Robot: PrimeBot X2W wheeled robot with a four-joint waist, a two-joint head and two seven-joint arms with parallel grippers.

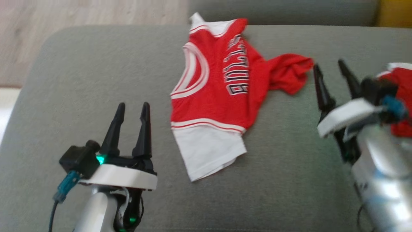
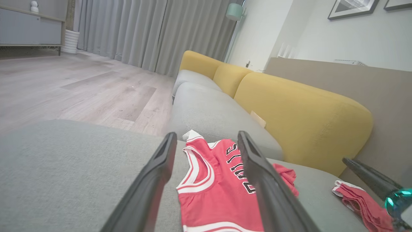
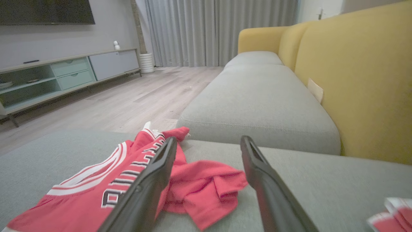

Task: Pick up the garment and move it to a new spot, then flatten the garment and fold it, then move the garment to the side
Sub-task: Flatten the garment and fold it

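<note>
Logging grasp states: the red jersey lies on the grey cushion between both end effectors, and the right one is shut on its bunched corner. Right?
No. The right end effector is open, gripping nothing, as the right wrist view shows; the bunched corner lies free. Otherwise yes: the red jersey lies on the grey cushion between it and the left end effector.

There were two red garments, a jersey (image 1: 212, 96) and a smaller bundle (image 2: 360, 203) — plus a left gripper (image 1: 133, 104) and a right gripper (image 1: 329, 63), three grey seat cushions (image 2: 64, 161), three yellow back cushions (image 2: 305, 119), and two framed pictures (image 2: 351, 8).
</note>
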